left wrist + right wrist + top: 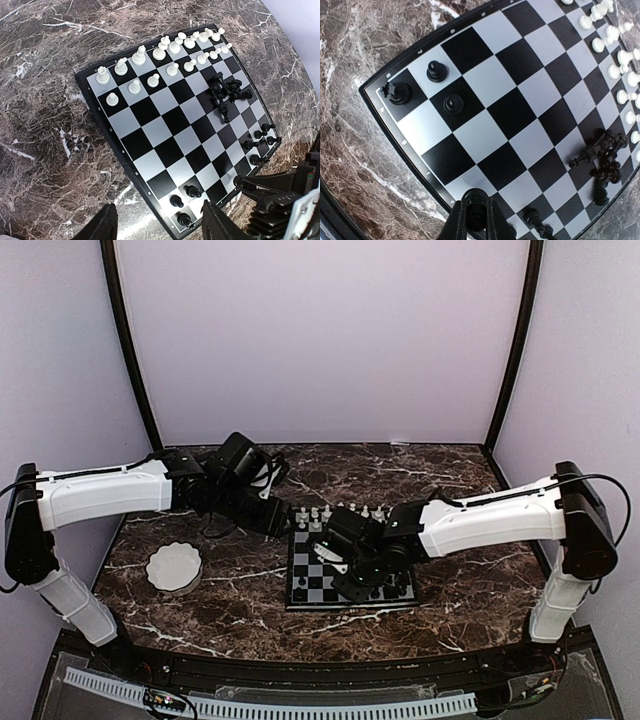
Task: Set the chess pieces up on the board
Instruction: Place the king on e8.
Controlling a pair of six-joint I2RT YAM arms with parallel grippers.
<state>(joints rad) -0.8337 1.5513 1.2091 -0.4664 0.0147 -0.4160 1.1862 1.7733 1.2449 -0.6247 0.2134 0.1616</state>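
Observation:
The board (312, 580) lies mid-table. White chess pieces (160, 52) stand in two rows along its far edge. A heap of black pieces (225, 92) lies tipped over on the squares. Three black pieces (192, 191) stand at one near corner, and more black ones (257, 135) stand at the other end of that side. My left gripper (160, 225) hangs open above that corner and the board's edge, with nothing between its fingers (220, 222). My right gripper (476, 212) is shut on a black piece (475, 196), upright and low over the board's near edge (437, 192).
A white scalloped bowl (174, 567) sits on the dark marble tabletop (240, 625) left of the board. The right arm (480, 520) reaches across the board's right half. Pale walls close in the back and sides.

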